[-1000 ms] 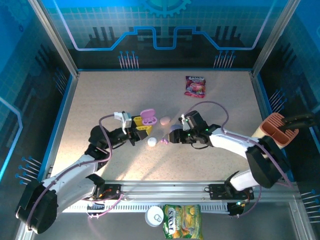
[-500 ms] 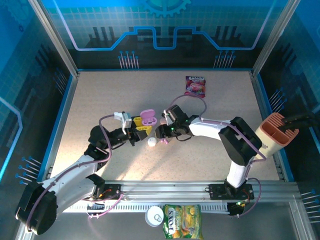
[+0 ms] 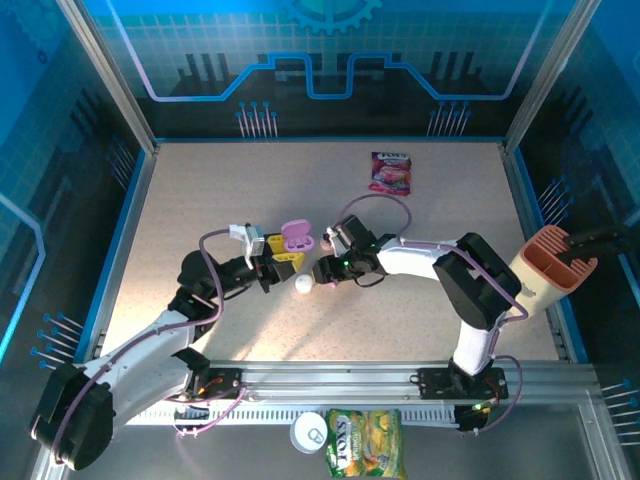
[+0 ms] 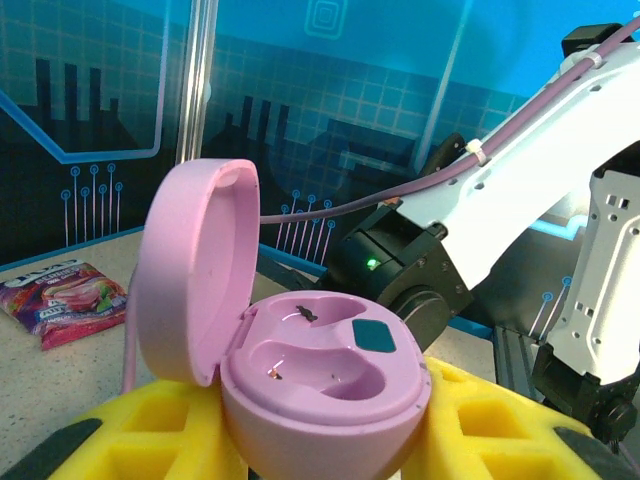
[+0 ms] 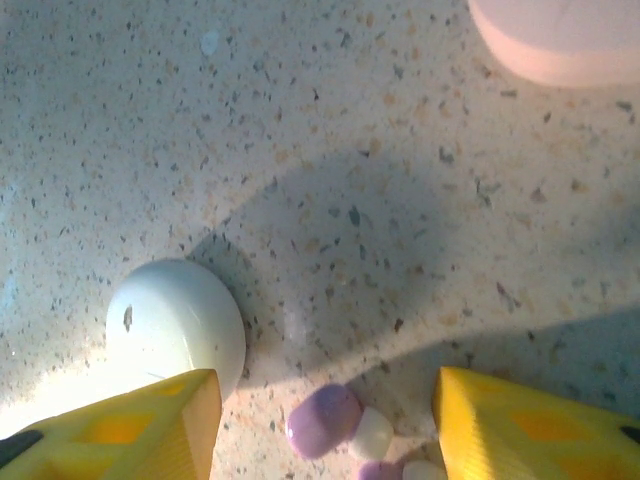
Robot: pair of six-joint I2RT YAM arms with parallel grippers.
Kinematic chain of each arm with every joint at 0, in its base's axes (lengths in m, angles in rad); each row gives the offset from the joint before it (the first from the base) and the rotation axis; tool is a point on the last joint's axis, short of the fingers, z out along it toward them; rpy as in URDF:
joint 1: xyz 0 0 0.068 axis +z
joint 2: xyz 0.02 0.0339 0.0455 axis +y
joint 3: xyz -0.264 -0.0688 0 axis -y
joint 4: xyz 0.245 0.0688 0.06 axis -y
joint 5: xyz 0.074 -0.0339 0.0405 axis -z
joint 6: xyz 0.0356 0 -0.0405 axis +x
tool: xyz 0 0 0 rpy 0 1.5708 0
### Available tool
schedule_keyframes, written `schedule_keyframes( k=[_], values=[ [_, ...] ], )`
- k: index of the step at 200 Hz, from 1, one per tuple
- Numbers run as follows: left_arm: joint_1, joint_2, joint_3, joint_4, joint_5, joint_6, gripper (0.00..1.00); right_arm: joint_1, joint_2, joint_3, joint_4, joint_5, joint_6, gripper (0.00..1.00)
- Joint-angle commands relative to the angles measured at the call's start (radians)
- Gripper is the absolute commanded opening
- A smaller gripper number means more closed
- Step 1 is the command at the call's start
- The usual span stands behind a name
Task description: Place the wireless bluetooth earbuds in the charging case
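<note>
Left fingers [image 3: 283, 258]: yellow pads clenched on the pink charging case [image 4: 320, 385], one pad each side of its base.
Charging case: lid swung up at the left, two moulded wells facing up, a small teal patch beside them.
Right fingers [image 5: 330, 425]: spread apart and low over the table [image 3: 200, 190], holding nothing.
Wireless bluetooth earbuds [image 5: 322, 420]: on the table between the right fingers, a purple bud with a white ear tip, with more at the frame's lower edge.
White pebble case [image 5: 175, 320]: closed, just beside the buds, against one right finger.
Pink pebble case [image 5: 560, 40]: closed, further off.
Snack pouch [image 3: 390, 172]: red and purple, at the far side; print too small to read.
Green-yellow bag [image 3: 362, 442]: off the near rail; lettering unclear.
</note>
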Motion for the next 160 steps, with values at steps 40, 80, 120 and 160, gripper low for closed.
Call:
schedule_keyframes(
  k=[40,80,120,160],
  values=[
    [0.005,0.001,0.022,0.012,0.026,0.005,0.30,0.028,-0.083,-0.096,-0.026,-0.041,0.028,0.57],
    [0.007,-0.003,0.027,-0.011,0.020,0.009,0.30,0.050,-0.107,-0.143,-0.007,-0.066,0.043,0.55],
    [0.006,-0.008,0.027,-0.020,0.014,0.009,0.30,0.051,-0.176,-0.179,0.002,-0.027,0.054,0.54],
    [0.005,-0.007,0.032,-0.025,0.014,0.008,0.30,-0.009,-0.174,-0.175,0.028,-0.061,0.035,0.53]
  ],
)
